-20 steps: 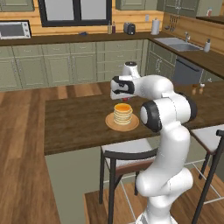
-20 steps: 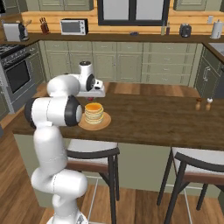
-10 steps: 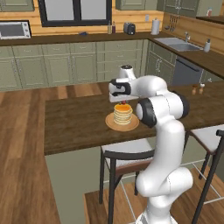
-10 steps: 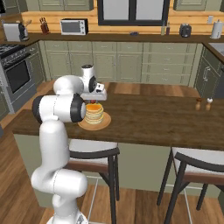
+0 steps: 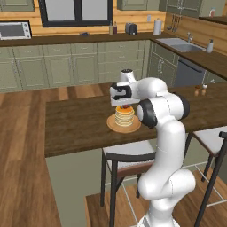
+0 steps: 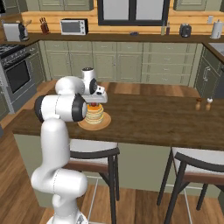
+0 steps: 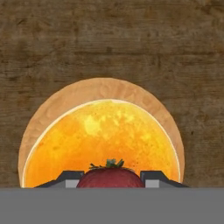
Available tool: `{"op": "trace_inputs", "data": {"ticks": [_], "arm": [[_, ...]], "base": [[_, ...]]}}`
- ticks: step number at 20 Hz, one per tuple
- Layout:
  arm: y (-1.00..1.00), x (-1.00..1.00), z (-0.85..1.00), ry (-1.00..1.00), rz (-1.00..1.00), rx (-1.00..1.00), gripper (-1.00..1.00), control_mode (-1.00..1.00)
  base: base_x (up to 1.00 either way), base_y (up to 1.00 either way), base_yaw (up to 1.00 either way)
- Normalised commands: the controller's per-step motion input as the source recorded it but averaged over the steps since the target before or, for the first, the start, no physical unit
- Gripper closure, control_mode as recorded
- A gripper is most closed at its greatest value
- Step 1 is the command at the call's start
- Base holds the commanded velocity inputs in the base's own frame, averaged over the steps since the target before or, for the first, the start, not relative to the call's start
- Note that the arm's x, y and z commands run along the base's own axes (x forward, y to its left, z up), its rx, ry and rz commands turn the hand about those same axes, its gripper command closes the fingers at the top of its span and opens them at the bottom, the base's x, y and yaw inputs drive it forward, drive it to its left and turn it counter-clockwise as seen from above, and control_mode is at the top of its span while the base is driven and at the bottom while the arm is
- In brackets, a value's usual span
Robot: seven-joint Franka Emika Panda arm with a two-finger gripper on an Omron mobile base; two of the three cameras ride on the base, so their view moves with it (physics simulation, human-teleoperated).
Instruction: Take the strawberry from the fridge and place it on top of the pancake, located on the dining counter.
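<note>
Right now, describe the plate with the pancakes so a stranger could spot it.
Find the long dark wooden dining counter with stools. Near its left end sits a round light-brown plate bearing a pancake stack, the gripper holding a strawberry just above.

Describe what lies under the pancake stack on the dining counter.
A round light-brown plate sits under the pancake, its rim showing around the stack, on the dark wooden counter. The plate's middle is covered by the pancakes.
</note>
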Motion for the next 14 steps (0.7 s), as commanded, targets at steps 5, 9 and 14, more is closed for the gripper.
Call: {"op": "trace_inputs", "data": {"ticks": [5, 9, 14], "arm": [[0.00, 0.01, -0.02, 0.00, 0.00, 0.00, 1.00, -1.00], [0.00, 0.00, -0.20, 0.00, 0.00, 0.00, 1.00, -1.00], [0.00, 0.00, -0.22, 0.00, 0.00, 0.00, -1.00, -1.00]], "base": [[0.00, 0.00, 0.00], [0.00, 0.00, 0.00], [0.00, 0.00, 0.00]]}}
